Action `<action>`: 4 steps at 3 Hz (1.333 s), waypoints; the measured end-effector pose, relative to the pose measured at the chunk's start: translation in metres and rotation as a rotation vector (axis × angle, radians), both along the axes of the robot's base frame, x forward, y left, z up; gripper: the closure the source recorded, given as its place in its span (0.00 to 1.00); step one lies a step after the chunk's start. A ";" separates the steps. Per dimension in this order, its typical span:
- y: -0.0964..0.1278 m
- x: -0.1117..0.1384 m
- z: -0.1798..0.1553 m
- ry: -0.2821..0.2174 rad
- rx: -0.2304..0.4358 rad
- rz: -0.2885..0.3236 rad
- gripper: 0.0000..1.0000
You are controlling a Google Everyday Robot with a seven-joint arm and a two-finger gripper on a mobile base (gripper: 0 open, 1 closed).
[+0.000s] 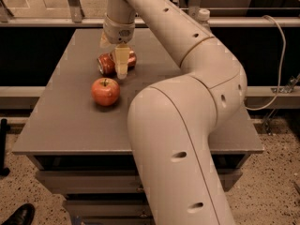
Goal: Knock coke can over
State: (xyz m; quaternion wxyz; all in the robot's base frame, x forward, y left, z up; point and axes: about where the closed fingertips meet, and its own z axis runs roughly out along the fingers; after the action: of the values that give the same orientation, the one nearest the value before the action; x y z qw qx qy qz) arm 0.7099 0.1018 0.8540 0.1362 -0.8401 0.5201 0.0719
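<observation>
The coke can (pixel 108 63) is red with a silver top and lies on its side on the grey table (pixel 70 121), top end facing left. My gripper (pixel 121 68) hangs straight down over the can's right half and covers part of it. The gripper touches or nearly touches the can; I cannot tell which. My large cream arm reaches from the lower right, up and over to the can.
A red-orange apple (pixel 105 91) stands on the table just in front of the can, a little to its left. A cable (pixel 280 46) hangs at the right. A railing runs behind the table's far edge. A shoe (pixel 18 214) shows at the bottom left.
</observation>
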 end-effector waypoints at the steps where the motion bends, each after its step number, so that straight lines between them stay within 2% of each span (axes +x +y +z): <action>1: 0.001 0.003 -0.001 -0.006 -0.012 0.017 0.00; 2: -0.003 0.008 0.001 -0.020 -0.020 0.017 0.00; 3: -0.027 0.023 0.024 -0.080 0.023 -0.084 0.00; 4: -0.062 0.035 0.052 -0.139 0.087 -0.222 0.00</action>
State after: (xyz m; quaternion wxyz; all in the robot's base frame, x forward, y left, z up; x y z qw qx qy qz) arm 0.7453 0.0396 0.9058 0.2152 -0.7735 0.5957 0.0205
